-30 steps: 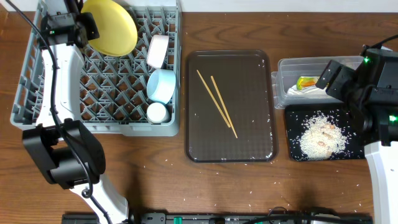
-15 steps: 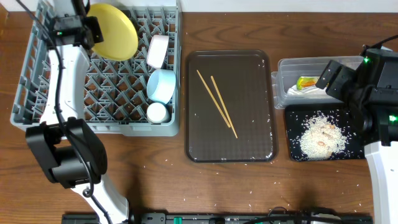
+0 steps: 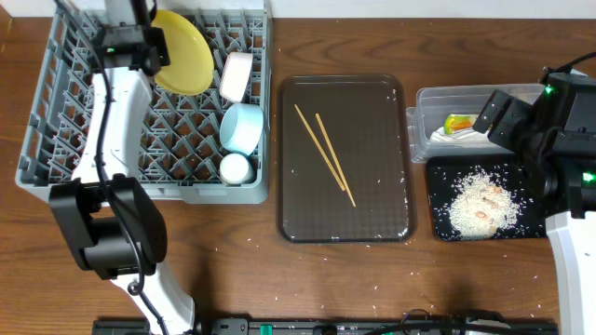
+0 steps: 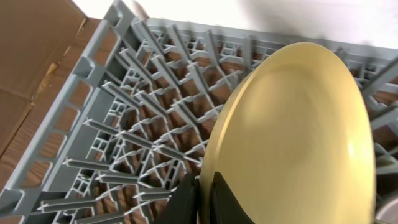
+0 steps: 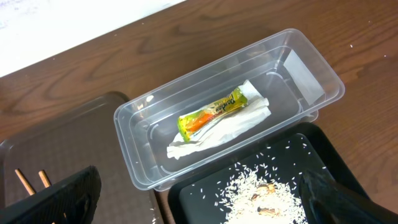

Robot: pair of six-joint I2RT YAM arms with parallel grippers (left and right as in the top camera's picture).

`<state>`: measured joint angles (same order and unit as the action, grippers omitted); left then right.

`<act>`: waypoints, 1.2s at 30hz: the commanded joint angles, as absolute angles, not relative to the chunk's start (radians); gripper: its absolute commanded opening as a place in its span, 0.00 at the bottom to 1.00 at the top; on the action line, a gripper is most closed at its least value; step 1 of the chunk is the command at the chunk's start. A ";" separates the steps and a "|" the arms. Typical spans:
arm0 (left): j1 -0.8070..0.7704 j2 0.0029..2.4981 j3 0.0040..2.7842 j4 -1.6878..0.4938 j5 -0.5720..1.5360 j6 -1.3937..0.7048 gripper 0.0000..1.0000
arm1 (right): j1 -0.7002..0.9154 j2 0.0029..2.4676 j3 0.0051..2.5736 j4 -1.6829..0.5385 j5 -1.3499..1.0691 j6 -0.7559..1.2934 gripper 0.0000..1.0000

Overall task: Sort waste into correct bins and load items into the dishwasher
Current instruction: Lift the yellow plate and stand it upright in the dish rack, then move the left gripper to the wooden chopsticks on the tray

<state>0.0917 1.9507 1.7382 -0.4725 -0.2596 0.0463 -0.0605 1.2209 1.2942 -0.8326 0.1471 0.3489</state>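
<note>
My left gripper point(image 4: 205, 199) is shut on the rim of the pale yellow plate point(image 3: 186, 51), held tilted over the back of the grey dish rack point(image 3: 56, 121); the plate fills the right half of the left wrist view point(image 4: 298, 137). In the rack stand a white bowl point(image 3: 237, 76), a light blue bowl point(image 3: 242, 127) and a small white cup point(image 3: 235, 167). Two chopsticks point(image 3: 326, 154) lie on the dark brown serving tray point(image 3: 391, 214). My right gripper point(image 5: 199, 199) is open over the clear tub behind the black tray point(image 5: 199, 199) of rice point(image 3: 482, 203). The clear tub point(image 5: 143, 168) holds the wrapper point(image 5: 214, 114) and napkin point(image 5: 217, 132).
Stray rice grains lie on the wooden table in front of the serving tray point(image 3: 307, 249). Bare brown wood point(image 4: 31, 74) shows left of the rack in the left wrist view. The right arm point(image 3: 559, 140) hangs over the tub and black tray.
My left gripper has carried the yellow plate to the right along the back of the rack, toward the white bowl. The right arm has not moved.
</note>
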 commanded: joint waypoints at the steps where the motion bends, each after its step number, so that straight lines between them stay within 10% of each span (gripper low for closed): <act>1: 0.055 1.943 1.734 -0.482 -0.295 0.060 0.08 | -0.064 1.219 1.307 -0.831 0.157 0.359 0.99; 6: 0.020 1.943 1.734 -0.503 -0.301 0.059 0.36 | -0.064 1.219 1.307 -0.831 0.157 0.359 0.99; 17: -0.092 1.899 1.734 -0.538 -0.301 0.059 0.61 | -0.064 1.219 1.307 -0.831 0.157 0.359 0.99; 26: -0.324 1.700 1.733 -0.820 -0.157 -0.375 0.64 | -0.064 1.219 1.307 -0.831 0.157 0.359 0.99; 36: -0.573 2.018 1.731 -0.908 -0.157 -0.804 0.54 | -0.064 1.219 1.307 -0.831 0.157 0.359 0.99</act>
